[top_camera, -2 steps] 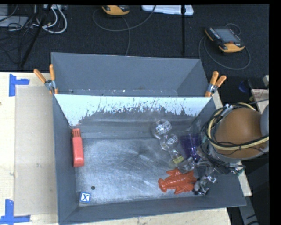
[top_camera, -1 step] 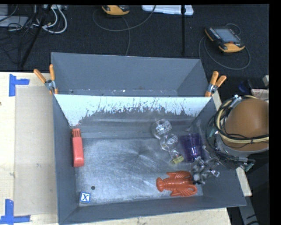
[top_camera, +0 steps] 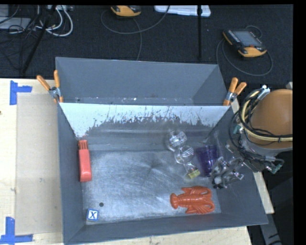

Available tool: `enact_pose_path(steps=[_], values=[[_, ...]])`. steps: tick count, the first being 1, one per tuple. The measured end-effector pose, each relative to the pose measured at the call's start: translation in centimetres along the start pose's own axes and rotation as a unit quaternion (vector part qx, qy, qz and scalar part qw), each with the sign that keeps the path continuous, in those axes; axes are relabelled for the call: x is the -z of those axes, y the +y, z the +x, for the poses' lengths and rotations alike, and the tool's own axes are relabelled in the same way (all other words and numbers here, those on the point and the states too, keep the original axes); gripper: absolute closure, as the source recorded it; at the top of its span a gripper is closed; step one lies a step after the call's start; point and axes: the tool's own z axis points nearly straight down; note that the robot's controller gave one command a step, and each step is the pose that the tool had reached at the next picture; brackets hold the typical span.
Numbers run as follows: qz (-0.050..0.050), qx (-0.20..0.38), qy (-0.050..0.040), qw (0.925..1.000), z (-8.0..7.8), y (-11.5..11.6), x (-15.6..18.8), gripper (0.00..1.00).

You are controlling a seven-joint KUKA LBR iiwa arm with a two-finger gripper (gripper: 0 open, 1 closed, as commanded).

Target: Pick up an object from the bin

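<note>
Dark carpeted floor (top_camera: 143,48) laid across the upper area, pale cables (top_camera: 64,21) bundled at upper left, black stand legs (top_camera: 36,36) spread beside them, black pole (top_camera: 199,28) set upright, orange-and-black handheld unit (top_camera: 244,42) placed at upper right, second unit (top_camera: 125,9) cut by the top edge.

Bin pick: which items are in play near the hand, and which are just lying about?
In play: hand at the right side of the bin; purple cup beside it; clear plastic pieces; red lobster.
Lying about: red brush at far left; X-marked tile in the near-left corner.
</note>
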Motion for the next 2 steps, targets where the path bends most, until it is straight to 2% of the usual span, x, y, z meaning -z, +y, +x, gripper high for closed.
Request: enact_pose_path(steps=[1, 2], values=[[-0.004, 0.029, 0.002, 0.9996, 2.5, 1.4, 2.9, 1.0], [0.0, 0.039, 0.0, 0.9992, 0.2, 1.7, 15.5, 1.0]])
